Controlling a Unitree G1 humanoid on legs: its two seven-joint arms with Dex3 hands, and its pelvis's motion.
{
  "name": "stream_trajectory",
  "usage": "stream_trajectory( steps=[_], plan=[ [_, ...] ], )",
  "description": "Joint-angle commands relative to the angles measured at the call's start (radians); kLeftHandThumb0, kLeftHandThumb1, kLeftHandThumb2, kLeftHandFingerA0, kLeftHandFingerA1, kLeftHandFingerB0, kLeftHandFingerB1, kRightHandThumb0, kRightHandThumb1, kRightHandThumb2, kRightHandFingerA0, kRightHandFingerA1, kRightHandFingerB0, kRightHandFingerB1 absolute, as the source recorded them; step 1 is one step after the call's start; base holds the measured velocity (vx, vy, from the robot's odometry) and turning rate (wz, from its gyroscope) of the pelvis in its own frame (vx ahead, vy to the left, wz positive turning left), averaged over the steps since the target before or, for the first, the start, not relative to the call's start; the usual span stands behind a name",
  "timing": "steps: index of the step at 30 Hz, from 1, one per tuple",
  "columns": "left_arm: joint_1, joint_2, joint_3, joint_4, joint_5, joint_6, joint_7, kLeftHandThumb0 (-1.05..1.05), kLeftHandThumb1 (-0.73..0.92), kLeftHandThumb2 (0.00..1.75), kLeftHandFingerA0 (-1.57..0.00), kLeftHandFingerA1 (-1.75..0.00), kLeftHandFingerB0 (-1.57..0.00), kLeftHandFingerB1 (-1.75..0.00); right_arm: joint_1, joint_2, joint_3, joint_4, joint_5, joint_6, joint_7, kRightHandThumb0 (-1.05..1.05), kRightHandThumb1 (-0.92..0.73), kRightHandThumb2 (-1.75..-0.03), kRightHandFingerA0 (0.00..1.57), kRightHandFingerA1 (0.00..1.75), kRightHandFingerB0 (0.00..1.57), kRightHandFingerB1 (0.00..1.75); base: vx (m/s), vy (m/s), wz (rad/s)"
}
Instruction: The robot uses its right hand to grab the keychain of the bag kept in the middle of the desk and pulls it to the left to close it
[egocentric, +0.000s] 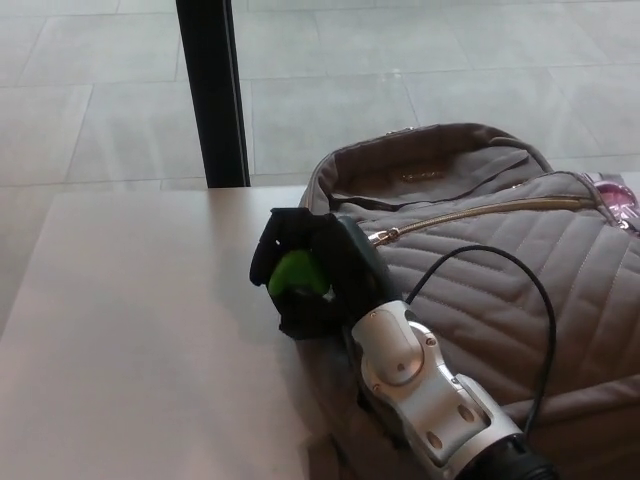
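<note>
- Grips bright green keychain (293, 277) in closed fingers of black right hand (310, 270).
- Sits at left end of grey quilted fabric bag (500, 280), gold zip (480, 212) running off rightward.

Bench (140, 330): pale, smooth top, seen from its near side. Carries:
1. Grey quilted backpack (500, 270), lying flat on the right half, from the far edge to the near edge.
2. Pink item (615, 193), far right, just beside the backpack, mostly hidden.
</note>
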Motion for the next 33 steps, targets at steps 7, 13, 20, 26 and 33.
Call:
stream_trajectory(
  steps=[7, 13, 20, 26, 33],
  plan=[
    [0.015, 0.009, 0.004, -0.001, -0.003, -0.001, -0.028, -1.05, 0.90, 0.87, -0.79, -1.13, -0.28, -1.17, 0.066, 0.225, 0.179, 0.069, 0.017, -0.050, 0.076, -0.29, -0.42, -1.37, 0.97, 1.75, 0.84, 1.65, 0.00, 0.000, 0.00],
    [0.006, 0.005, -0.002, 0.000, 0.003, 0.004, -0.012, -1.05, 0.90, 0.88, -0.80, -1.14, -0.30, -1.18, 0.136, 0.275, 0.328, 0.051, 0.040, -0.103, 0.137, -0.32, -0.47, -1.36, 1.03, 1.75, 0.83, 1.61, 0.00, 0.000, 0.00],
    [0.004, 0.006, -0.004, 0.004, 0.006, 0.011, -0.006, -1.05, 0.90, 0.90, -0.81, -1.14, -0.30, -1.23, 0.144, 0.188, 0.368, 0.013, 0.059, -0.136, 0.191, -0.30, -0.47, -1.40, 0.98, 1.74, 0.86, 1.60, 0.00, 0.000, 0.00],
    [0.029, 0.009, 0.003, -0.007, -0.002, 0.002, -0.021, -1.05, 0.92, 0.91, -0.81, -1.14, -0.30, -1.22, 0.088, 0.004, 0.372, -0.069, -0.072, -0.068, 0.127, -0.32, -0.75, -0.70, 0.45, 1.24, 0.31, 0.67, 0.00, 0.000, 0.00],
    [0.018, 0.002, -0.014, 0.010, 0.019, 0.017, 0.015, -1.05, 0.92, 0.89, -0.86, -1.09, -0.35, -1.15, -0.024, -0.215, 0.433, -0.192, -0.366, 0.160, 0.108, -0.93, -0.45, -0.80, 0.00, 0.00, 0.00, 0.02, 0.00, 0.000, 0.01]
  ],
)
